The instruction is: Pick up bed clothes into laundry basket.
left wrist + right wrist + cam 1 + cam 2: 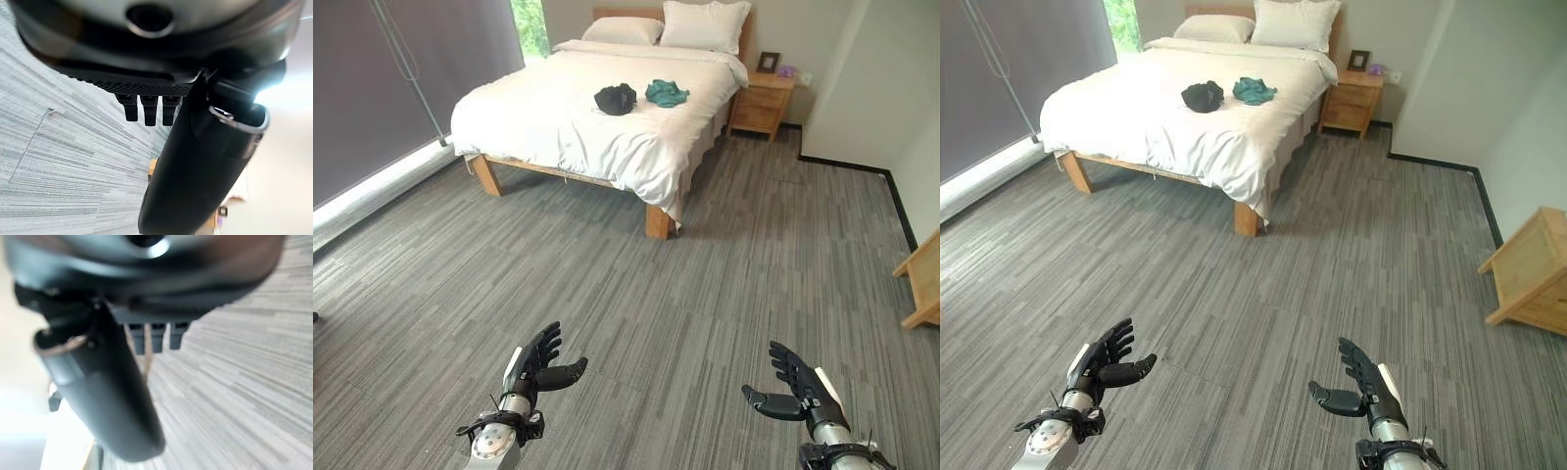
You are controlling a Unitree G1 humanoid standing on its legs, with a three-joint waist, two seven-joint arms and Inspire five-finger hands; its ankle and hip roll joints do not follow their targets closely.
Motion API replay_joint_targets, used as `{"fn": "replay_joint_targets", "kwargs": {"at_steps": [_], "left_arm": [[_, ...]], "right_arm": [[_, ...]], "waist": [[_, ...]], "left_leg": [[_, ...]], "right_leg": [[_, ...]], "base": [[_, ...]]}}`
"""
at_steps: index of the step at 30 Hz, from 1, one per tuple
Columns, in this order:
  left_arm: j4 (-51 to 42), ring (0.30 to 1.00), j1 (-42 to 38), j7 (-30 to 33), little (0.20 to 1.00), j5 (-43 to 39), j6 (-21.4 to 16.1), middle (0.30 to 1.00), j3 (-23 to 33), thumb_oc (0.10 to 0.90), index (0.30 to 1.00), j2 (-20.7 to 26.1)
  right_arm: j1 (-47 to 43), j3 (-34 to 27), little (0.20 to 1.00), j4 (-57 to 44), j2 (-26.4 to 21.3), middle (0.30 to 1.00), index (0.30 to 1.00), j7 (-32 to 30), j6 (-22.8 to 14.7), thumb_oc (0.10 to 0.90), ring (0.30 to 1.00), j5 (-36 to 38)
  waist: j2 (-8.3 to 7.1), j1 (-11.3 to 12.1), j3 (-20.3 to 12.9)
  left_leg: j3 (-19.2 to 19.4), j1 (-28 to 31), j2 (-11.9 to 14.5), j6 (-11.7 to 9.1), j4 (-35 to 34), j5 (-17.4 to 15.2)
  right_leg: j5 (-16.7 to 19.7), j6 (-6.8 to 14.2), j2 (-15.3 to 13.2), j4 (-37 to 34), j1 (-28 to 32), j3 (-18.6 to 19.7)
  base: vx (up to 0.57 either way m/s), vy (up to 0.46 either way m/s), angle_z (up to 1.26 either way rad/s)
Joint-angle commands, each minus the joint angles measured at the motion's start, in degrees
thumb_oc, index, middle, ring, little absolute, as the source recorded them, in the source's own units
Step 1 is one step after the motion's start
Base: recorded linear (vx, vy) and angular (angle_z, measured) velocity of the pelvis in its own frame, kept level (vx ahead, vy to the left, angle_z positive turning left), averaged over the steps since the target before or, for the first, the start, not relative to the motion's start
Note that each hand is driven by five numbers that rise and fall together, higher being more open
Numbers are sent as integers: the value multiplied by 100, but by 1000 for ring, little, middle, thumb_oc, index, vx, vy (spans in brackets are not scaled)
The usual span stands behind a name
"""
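Grey plank floor (636, 294) lies bare under both hands. Left hand (540, 364) and right hand (795, 384): fingers relaxed, holding nothing. At 12 o'clock, close together, black garment (616, 98) and teal garment (666, 93) lie crumpled mid-bed (558, 122); likely light, soft, pinchable at any fold. Nightstand (762, 103) at 1 o'clock; approach looks unobstructed.

Readable text: none can be made out.
Picture frame (769, 62) on nightstand (761, 101): too small to tell whether it bears print.
Clothes on bed (558, 117): no legible labels.
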Motion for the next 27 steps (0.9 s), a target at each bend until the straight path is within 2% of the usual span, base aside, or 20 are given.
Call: {"fn": "replay_joint_targets", "kwargs": {"at_steps": [1,2,4,10,14,15,16,17,18,19,20,21,23,24,26,27], "left_arm": [[-561,900,-734,-87,900,-197,-441,900,229,800,900,54],[-622,900,-789,-52,900,-164,-435,900,178,800,900,54],[-727,900,-801,-120,900,-4,-421,900,128,800,900,146],[-514,900,-838,-44,900,-342,-546,900,311,800,900,-8],[-461,900,-800,67,900,-328,-608,900,473,800,900,60],[-439,900,-803,6,900,-363,-602,900,513,800,900,84],[-437,900,-806,4,900,-364,-602,900,515,800,900,84],[-422,900,-845,-33,900,-352,-601,900,506,800,900,99],[-432,900,-887,-47,900,-371,-579,900,467,800,900,96],[-431,900,-891,-48,900,-371,-579,900,471,800,900,99],[-471,900,-950,-64,900,-450,-576,900,424,800,900,108],[-462,900,-1066,-68,900,-488,-597,900,294,800,900,86],[-490,900,-1143,-68,900,-464,-620,900,247,800,900,85],[-525,900,-1231,-65,900,-445,-637,900,185,800,900,91],[-510,900,-1405,-96,900,-524,-712,900,96,800,900,30],[-472,900,-1507,-140,900,-627,-755,900,10,800,900,-50]], "right_arm": [[-293,-350,900,-811,-190,900,900,-180,-513,800,900,72],[-290,-316,900,-876,-25,900,900,-84,-520,800,900,523],[-279,-280,900,-818,23,900,900,68,-531,800,900,826],[-574,-183,900,-662,4,900,900,28,-526,800,900,919],[-836,-71,900,-671,-10,900,900,16,-516,800,900,1032],[-867,-43,900,-713,-25,900,900,60,-500,800,900,1006],[-868,-44,900,-716,-25,900,900,60,-496,800,900,1006],[-813,-70,900,-732,-31,900,900,93,-471,800,900,941],[-742,-94,900,-762,-5,900,900,100,-469,800,900,922],[-746,-94,900,-764,-2,900,900,100,-467,800,900,921],[-683,-128,900,-787,22,900,900,103,-468,800,900,949],[-591,-190,900,-750,80,900,900,73,-503,800,900,981],[-598,-227,900,-684,89,900,900,37,-508,800,900,947],[-616,-227,900,-648,81,900,900,10,-506,800,900,943],[-595,-295,900,-611,81,900,900,-22,-525,800,900,1042],[-546,-353,900,-573,75,900,900,-21,-550,800,900,1132]], "waist": [[-163,-26,-257],[-148,-53,-252],[-124,-78,-256],[-99,-101,-167],[-26,-115,19],[7,-108,109],[-1,-97,105],[21,-145,214],[6,-211,300],[7,-197,286],[-17,-304,402],[31,-500,561],[50,-570,566],[58,-645,563],[159,-958,501],[176,-1177,466]], "left_leg": [[245,-105,529,-444,31,-163],[270,-107,516,-449,5,-174],[287,-106,502,-450,-2,-198],[399,-145,407,-392,67,-316],[563,-247,309,-282,300,-524],[624,-256,251,-191,467,-722],[636,-272,245,-187,494,-744],[562,-199,179,-90,623,-893],[484,-128,115,-10,700,-992],[500,-159,124,-15,705,-973],[418,-101,96,35,770,-1060],[254,-7,153,36,862,-1153],[249,24,128,10,952,-1272],[265,105,92,-16,961,-1364],[99,402,23,-157,937,-1550],[-66,619,-22,-239,936,-1656]], "right_leg": [[714,676,-386,-782,-273,149],[735,692,-396,-827,-275,167],[747,705,-413,-865,-276,190],[763,786,-479,-803,-421,322],[635,828,-525,-360,-734,550],[487,852,-571,63,-888,644],[452,856,-574,126,-927,661],[532,942,-612,965,-1210,718],[815,1022,-633,1635,-1440,765],[846,1016,-620,1629,-1474,777],[1169,1051,-535,2273,-1794,935],[1288,1011,-174,2947,-2215,1112],[1149,944,-280,2904,-2415,1070],[1064,903,-338,2622,-2556,1057],[852,946,-199,1744,-2588,1218],[866,1047,-75,803,-2572,1506]], "base": [[41,23,-12],[44,32,-5],[43,31,-4],[31,37,-9],[25,96,-24],[82,100,-39],[156,111,-44],[133,59,-42],[124,52,-11],[88,9,1],[182,-19,10],[194,-19,12],[252,-24,26],[390,-39,50],[493,-79,29],[749,-228,37]]}}
